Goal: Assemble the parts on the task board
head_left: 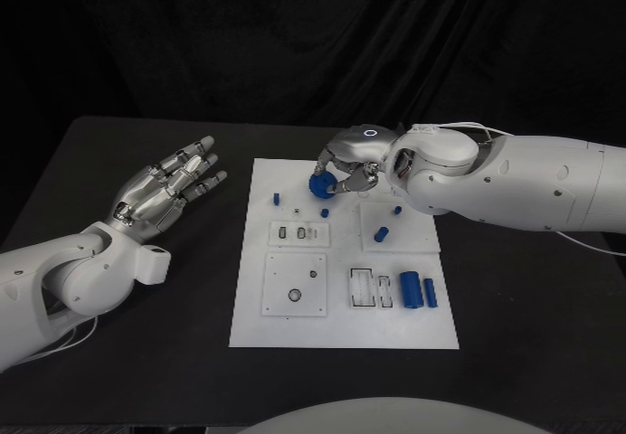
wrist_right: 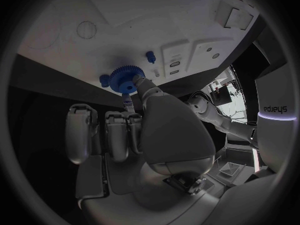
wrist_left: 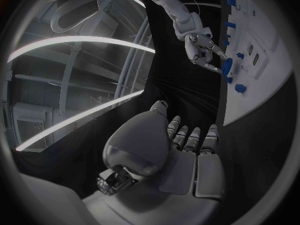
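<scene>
Two robot arms have smooth, glossy white shells with rounded, bulging segments and small dark screw holes. The left arm (head_left: 65,280) carries a boxy white block near its wrist. The right arm (head_left: 522,181) has a thin white cable looping over its top. Each ends in a silver metallic hand with jointed, segmented fingers: left hand (head_left: 167,188), right hand (head_left: 350,163). The right hand's domed back bears a small glowing ring.

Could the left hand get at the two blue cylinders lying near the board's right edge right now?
Probably yes. The left hand hovers open off the board's left side, holding nothing, and nothing covers the blue cylinders. It would have to cross the task board, though; the right hand works farther back.
</scene>
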`<state>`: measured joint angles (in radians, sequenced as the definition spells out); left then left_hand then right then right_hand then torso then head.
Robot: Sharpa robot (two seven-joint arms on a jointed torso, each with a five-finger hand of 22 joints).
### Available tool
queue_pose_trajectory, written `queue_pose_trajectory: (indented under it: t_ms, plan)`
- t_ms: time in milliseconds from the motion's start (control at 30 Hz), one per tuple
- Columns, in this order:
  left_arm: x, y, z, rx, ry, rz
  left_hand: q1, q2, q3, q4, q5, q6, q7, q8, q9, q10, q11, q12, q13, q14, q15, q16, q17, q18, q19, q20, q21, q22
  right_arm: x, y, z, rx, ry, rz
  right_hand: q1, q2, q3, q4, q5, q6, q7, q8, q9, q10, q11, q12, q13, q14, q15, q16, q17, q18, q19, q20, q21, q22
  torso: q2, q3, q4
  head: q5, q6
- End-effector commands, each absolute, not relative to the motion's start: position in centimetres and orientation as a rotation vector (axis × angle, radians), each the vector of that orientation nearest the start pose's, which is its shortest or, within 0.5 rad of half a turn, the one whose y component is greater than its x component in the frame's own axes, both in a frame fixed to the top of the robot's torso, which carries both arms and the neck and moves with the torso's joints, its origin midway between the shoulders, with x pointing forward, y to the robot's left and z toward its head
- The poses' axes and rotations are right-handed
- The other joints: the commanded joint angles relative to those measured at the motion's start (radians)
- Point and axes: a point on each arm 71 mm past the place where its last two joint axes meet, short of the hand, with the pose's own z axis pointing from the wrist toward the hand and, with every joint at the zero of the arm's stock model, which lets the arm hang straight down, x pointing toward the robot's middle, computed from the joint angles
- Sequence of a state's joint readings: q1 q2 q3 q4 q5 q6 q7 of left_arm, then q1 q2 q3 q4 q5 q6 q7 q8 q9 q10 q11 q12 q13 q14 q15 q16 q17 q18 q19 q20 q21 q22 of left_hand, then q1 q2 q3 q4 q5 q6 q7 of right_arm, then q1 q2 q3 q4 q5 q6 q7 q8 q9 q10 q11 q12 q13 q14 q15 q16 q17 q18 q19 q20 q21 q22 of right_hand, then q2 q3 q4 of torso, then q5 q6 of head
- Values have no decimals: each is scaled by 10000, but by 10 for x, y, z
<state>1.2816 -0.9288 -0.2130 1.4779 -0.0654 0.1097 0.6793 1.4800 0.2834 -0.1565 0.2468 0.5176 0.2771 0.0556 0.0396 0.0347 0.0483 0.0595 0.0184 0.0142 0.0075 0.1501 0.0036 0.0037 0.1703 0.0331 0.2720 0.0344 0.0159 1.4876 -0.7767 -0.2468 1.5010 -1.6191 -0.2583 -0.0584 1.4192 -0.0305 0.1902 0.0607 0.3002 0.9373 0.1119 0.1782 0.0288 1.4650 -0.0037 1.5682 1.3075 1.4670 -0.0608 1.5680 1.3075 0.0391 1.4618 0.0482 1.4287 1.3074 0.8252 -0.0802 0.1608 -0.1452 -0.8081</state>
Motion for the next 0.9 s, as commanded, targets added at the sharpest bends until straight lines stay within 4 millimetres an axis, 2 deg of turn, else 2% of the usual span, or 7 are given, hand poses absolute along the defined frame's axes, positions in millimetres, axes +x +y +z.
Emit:
queue_pose_trajectory:
  t_ms: [33,233,367,433,567,700,900]
  plan:
    - [473,247,-178,-8106,13765,-19475,92,17,43,-5,47,-61,6,-20,9,-30,9,-66,-9,-5,94,-5,-8,99,-18,55,-18,-6,508,-169,-124,-5788,15598,5077,-39,18,21,43,-20,215,-236,401,2945,1058,25,26,2633,995,-9,-52,2516,57,30,15,32,1533,8,17,-32,21,0]
    - [473,247,-178,-8107,13786,-19487,99,15,63,-19,50,-61,9,-20,9,-32,9,-66,-9,-1,104,-3,-7,99,-15,62,-16,-5,515,-166,-126,-5838,15700,4932,-39,25,34,33,-34,106,-220,356,2975,1058,37,26,2633,985,3,-71,2489,64,12,24,2,1516,4,21,-35,2,-1]
    - [474,246,-178,-8103,13801,-19502,99,15,63,-19,50,-61,9,-20,9,-32,9,-66,-9,-1,104,-3,-7,99,-15,62,-16,-5,517,-163,-128,-5897,15816,4886,-74,28,64,40,-46,-172,-186,203,2984,1058,66,26,2633,974,27,-94,2460,72,-6,47,-34,1503,3,25,-31,-5,-21]
    - [474,246,-178,-8103,13809,-19503,99,15,63,-19,50,-61,9,-20,9,-32,9,-66,-9,-1,104,-3,-7,99,-15,62,-16,-5,518,-162,-129,-5927,15881,4874,-92,6,132,48,-57,-622,-143,-96,2883,1058,112,26,2633,929,53,-180,2343,107,-95,79,-166,1421,1,23,-34,-5,-27]
    - [474,246,-178,-8101,13821,-19515,99,15,63,-19,50,-61,9,-20,9,-32,9,-66,-9,-1,104,-3,-7,99,-15,62,-16,-5,519,-160,-132,-5970,15963,4883,-161,-96,245,92,-457,-1543,-183,-829,2568,1058,80,26,2633,814,54,-409,2058,195,-300,90,-500,1219,-3,18,-33,-3,-32]
    - [474,246,-178,-8104,13843,-19518,101,13,81,-29,50,-74,12,-21,8,-38,9,-67,-10,-1,112,-3,-7,100,-15,68,-16,-5,519,-158,-135,-6006,15999,4927,-203,-129,257,117,-681,-2016,-291,-1142,2342,1058,-2,26,2633,739,-6,-568,1879,254,-436,44,-752,1075,-5,13,-30,14,-46]
    - [475,246,-179,-8116,13863,-19496,101,13,81,-29,50,-74,12,-21,8,-38,9,-67,-10,-1,112,-3,-7,100,-15,68,-16,-5,519,-157,-136,-6012,15954,4989,-244,-140,234,143,-813,-2226,-354,-1164,2217,1058,-52,26,2633,708,-46,-643,1803,278,-489,8,-874,1012,-7,17,-41,36,-62]
